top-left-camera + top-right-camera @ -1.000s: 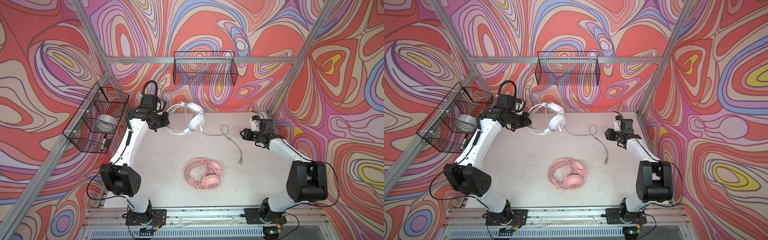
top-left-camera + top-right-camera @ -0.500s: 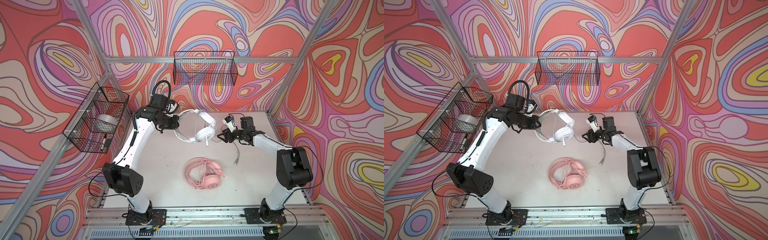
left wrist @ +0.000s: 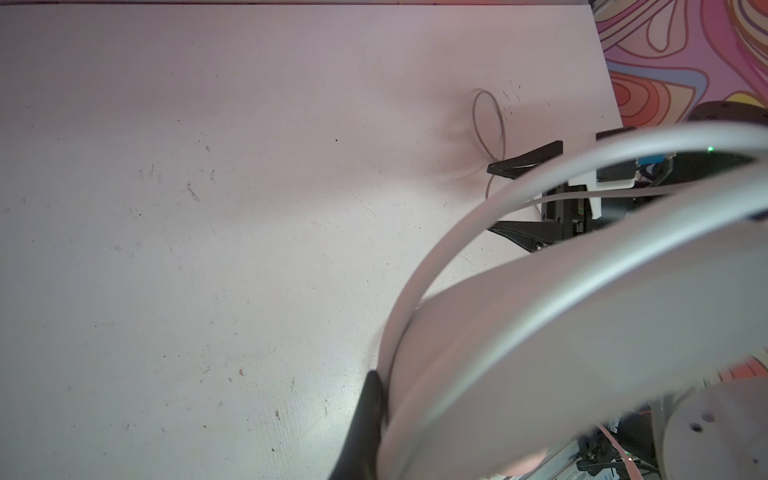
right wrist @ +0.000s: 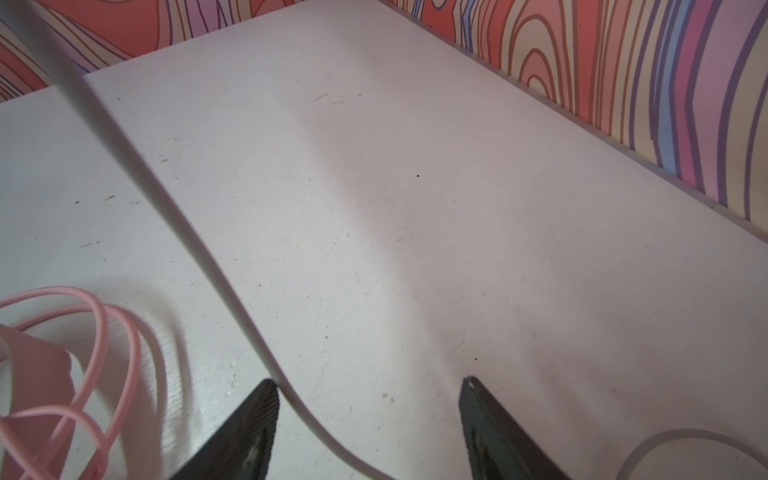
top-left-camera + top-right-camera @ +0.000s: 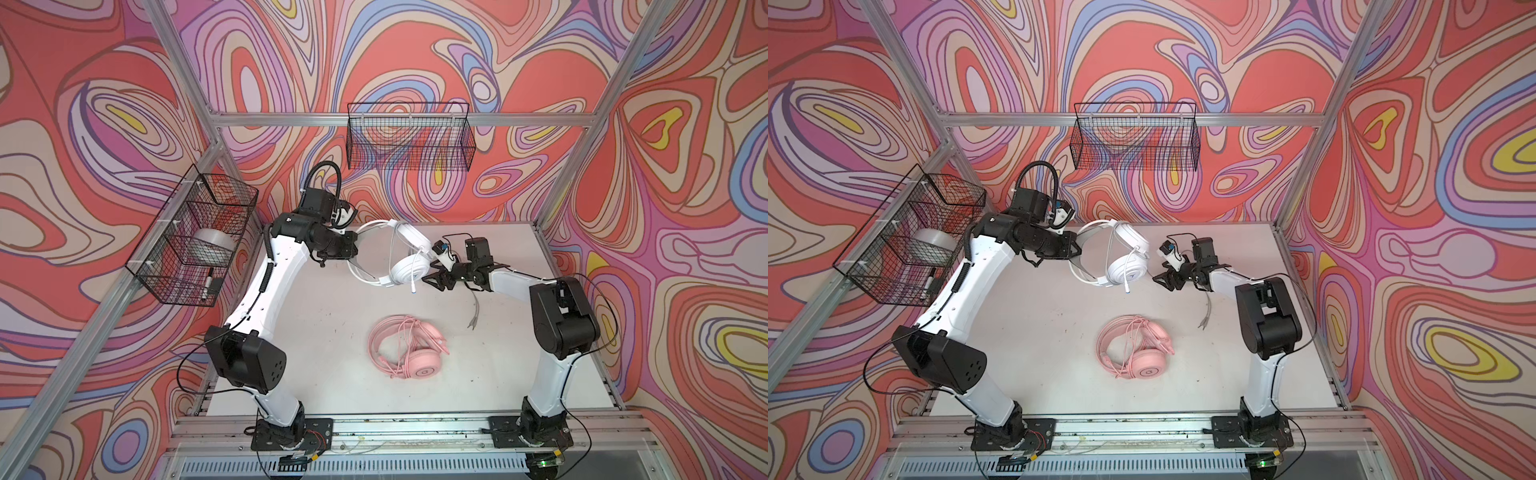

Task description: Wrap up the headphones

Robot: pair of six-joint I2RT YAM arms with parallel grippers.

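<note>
The white headphones (image 5: 409, 268) (image 5: 1127, 266) hang above the table, and my left gripper (image 5: 353, 249) (image 5: 1076, 249) is shut on their headband (image 3: 498, 232). One dark finger (image 3: 368, 419) shows against the band; the other is hidden behind it. My right gripper (image 5: 432, 280) (image 5: 1163, 280) (image 4: 370, 381) stands open just right of the lower earcup. The grey-white cable (image 4: 232, 282) passes between its fingers, close to one of them. The cable's tail (image 5: 476, 307) trails on the table. The pink headphones (image 5: 409, 349) (image 5: 1138, 353) lie at the table's middle with their pink cable looped on them.
A wire basket (image 5: 191, 241) on the left wall holds a roll of tape (image 5: 214, 245). Another wire basket (image 5: 409, 141) hangs on the back wall. The white table (image 5: 311, 332) ends at patterned walls on three sides.
My left arm has carried the white headphones rightward toward the table's middle. My right gripper has swung in from the right edge to the cable beside the earcup and opened wider.
</note>
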